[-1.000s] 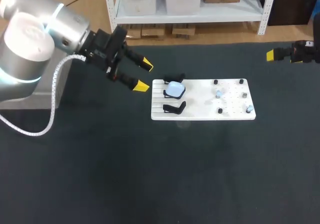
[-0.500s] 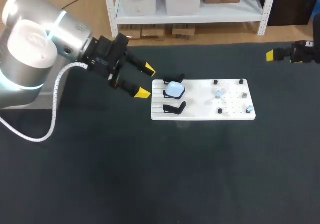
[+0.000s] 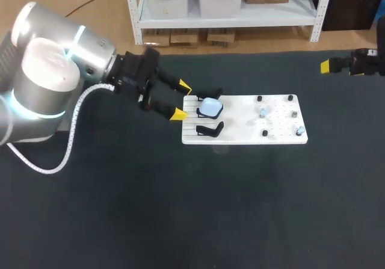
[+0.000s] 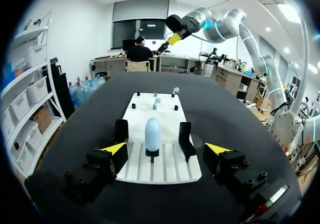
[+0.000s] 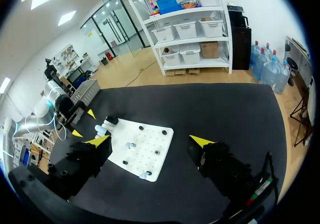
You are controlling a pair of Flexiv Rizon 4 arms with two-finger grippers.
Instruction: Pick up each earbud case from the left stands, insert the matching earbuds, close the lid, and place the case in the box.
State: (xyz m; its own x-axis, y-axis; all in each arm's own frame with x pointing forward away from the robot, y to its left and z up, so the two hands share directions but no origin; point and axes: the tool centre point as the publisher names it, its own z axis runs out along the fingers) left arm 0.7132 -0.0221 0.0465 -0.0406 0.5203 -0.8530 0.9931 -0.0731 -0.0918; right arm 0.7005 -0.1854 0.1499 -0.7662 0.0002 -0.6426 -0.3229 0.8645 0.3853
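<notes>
Lining up the first pickup, with the left gripper [image 3: 181, 102] spread open just beside the white board [image 3: 246, 135]. Aiming at the pale blue case [image 3: 210, 106] perched on its stand. Next: easing forward, straddling, pinching gently. Possibly earbuds [image 3: 263, 113] further right. Parked well apart, fingers spread: right gripper [image 5: 150, 141].

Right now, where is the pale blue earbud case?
In the head view the earbud case sits at the left end of the white board, just beyond the empty black stand and right of the left end effector.
</notes>
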